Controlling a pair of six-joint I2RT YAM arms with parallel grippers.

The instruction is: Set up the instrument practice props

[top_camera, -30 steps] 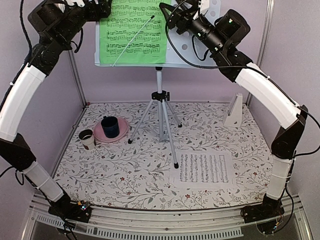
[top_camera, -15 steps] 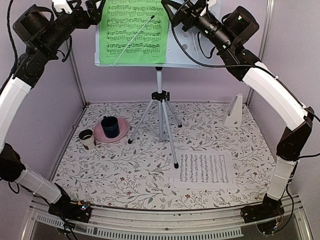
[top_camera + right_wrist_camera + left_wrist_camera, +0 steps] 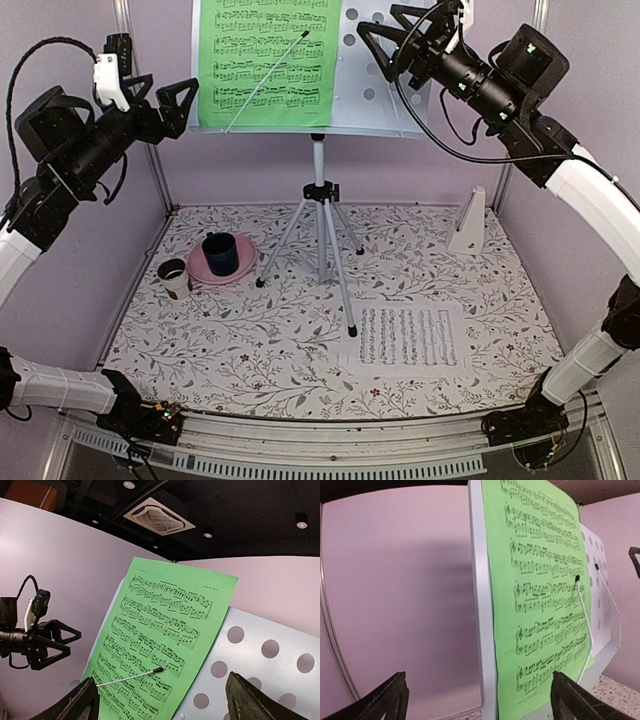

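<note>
The pale grey music stand (image 3: 319, 170) stands on its tripod at the back middle. Its hole-punched desk (image 3: 385, 80) holds the green sheet (image 3: 265, 65) on its left half, with a thin wire arm (image 3: 270, 85) lying across the page. The white sheet (image 3: 408, 337) lies flat on the table at front right. The white metronome (image 3: 468, 222) stands at back right. My left gripper (image 3: 150, 80) hangs open just left of the desk, apart from it. My right gripper (image 3: 400, 25) is open near the desk's upper right, holding nothing. The wrist views show the green sheet (image 3: 540, 595) (image 3: 165, 645) beyond empty open jaws.
A dark blue cup (image 3: 220, 253) sits on a pink plate (image 3: 200, 270) at the left, with a small white cup (image 3: 173, 275) beside it. Purple walls and metal frame posts (image 3: 155, 170) close in the back and sides. The tripod legs (image 3: 340, 290) spread over the floral cloth.
Both grippers have drawn back from the top of the desk, the left one leftward and down, the right one to the right. Both jaws have opened wider. The green sheet stays on the desk.
</note>
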